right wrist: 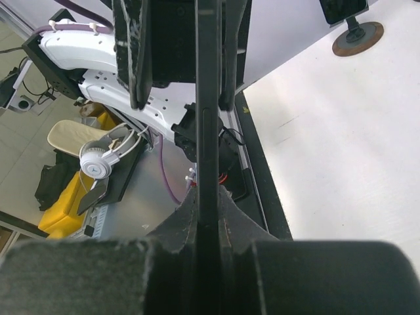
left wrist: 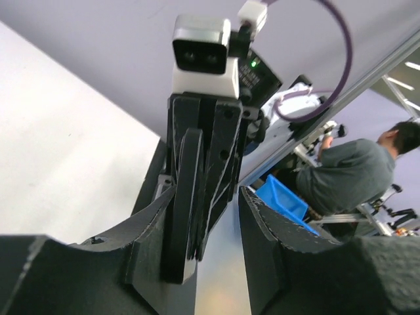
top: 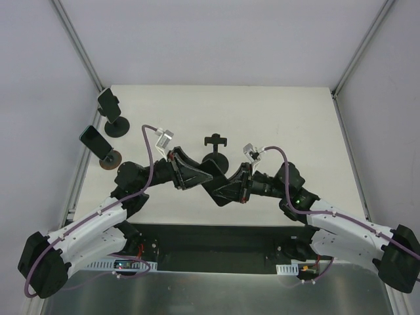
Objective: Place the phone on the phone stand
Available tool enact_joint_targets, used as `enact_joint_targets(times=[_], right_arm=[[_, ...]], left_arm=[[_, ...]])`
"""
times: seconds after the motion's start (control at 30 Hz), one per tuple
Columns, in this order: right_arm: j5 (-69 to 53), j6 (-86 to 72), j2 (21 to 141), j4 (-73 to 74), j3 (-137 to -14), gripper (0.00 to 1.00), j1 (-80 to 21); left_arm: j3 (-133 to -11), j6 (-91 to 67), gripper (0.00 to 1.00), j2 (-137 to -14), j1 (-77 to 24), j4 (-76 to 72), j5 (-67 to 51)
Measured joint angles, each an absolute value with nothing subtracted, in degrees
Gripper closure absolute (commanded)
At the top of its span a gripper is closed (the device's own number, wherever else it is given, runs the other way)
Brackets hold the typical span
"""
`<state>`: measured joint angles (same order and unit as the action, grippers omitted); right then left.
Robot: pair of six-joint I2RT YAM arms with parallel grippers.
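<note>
The black phone (top: 213, 178) hangs with its broad face toward the top camera, over the table's near middle, between the two grippers. My right gripper (top: 225, 186) is shut on it; in the right wrist view the thin slab (right wrist: 209, 118) runs up from between the shut fingertips of that gripper (right wrist: 209, 197). My left gripper (top: 200, 174) is open with its fingers on either side of the phone (left wrist: 180, 223). The phone lies against the left finger, with a gap to the right finger (left wrist: 262, 243). The empty black phone stand (top: 214, 149) stands just beyond the grippers.
Two more stands at the table's left edge each hold a phone, one far (top: 109, 106) and one nearer on a brown base (top: 97, 142), whose base also shows in the right wrist view (right wrist: 357, 37). A black strip (top: 216, 239) lines the near edge.
</note>
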<state>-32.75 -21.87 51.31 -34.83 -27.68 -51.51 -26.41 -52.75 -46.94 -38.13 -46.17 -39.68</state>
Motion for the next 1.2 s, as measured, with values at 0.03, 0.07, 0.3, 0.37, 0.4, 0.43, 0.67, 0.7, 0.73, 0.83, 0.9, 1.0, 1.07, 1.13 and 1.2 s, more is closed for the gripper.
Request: enact_joint_targets(times=[0.03, 0.07, 0.3, 0.37, 0.4, 0.43, 0.67, 0.7, 0.73, 0.83, 0.9, 1.0, 1.07, 1.13, 1.2], right_arm=[[-32.36, -22.02, 51.46, -35.62, -27.51, 0.99, -51.75], [-32.10, -22.20, 51.53, -36.56, -27.29, 0.99, -51.99], [-30.17, -23.18, 51.96, -41.65, -26.33, 0.99, -53.52], [-29.30, -23.77, 52.05, -41.76, -26.33, 0.96, -53.82], [-28.99, -24.10, 52.10, -41.74, -26.33, 0.84, -53.89], [-28.73, -24.27, 52.10, -41.60, -26.33, 0.67, -53.95], [-19.62, -20.14, 47.59, -24.49, -28.16, 0.04, -54.28], [-17.15, -19.27, 46.61, -19.92, -29.21, 0.04, -54.28], [-14.79, -18.61, 45.78, -15.49, -30.48, 0.04, -54.28], [-7.05, -16.80, 44.86, -2.33, -35.66, 0.04, -53.91], [-0.86, -15.05, 45.93, 7.05, -40.93, 0.07, -53.32], [7.25, -12.67, 50.41, 16.58, -49.60, 0.27, -52.80], [10.72, -11.55, 54.59, 20.51, -55.27, 0.37, -52.73], [13.63, -10.92, 60.31, 23.44, -61.45, 0.41, -52.73], [15.77, -10.61, 65.87, 24.80, -66.19, 0.49, -52.71]], left_arm=[[-26.22, -54.00, 0.64, -47.66, -38.13, -48.77, -39.38], [-26.09, -55.16, 0.67, -48.53, -38.13, -51.24, -38.98], [-25.76, -60.25, 0.99, -53.10, -37.93, -60.55, -38.50], [-25.76, -59.86, 1.00, -53.41, -37.74, -61.45, -38.74], [-25.76, -59.20, 1.00, -53.45, -37.65, -61.47, -38.83], [-25.76, -58.70, 1.00, -53.36, -37.50, -61.34, -38.92], [-33.67, -44.75, 1.00, -44.99, -37.65, -29.76, -35.29], [-36.12, -41.15, 1.00, -43.40, -37.76, -23.55, -33.01], [-38.13, -38.15, 1.00, -42.24, -37.80, -18.70, -30.61], [-43.66, -29.58, 1.00, -38.00, -37.80, -4.08, -22.59], [-45.28, -25.21, 1.00, -35.18, -37.80, 3.73, -17.12], [-45.50, -20.71, 1.00, -31.70, -37.80, 12.43, -11.68], [-45.43, -19.09, 1.00, -30.55, -37.80, 16.21, -9.63], [-45.28, -17.76, 1.00, -29.82, -37.80, 18.74, -8.16], [-45.25, -16.95, 1.00, -29.61, -37.82, 20.27, -7.20]])
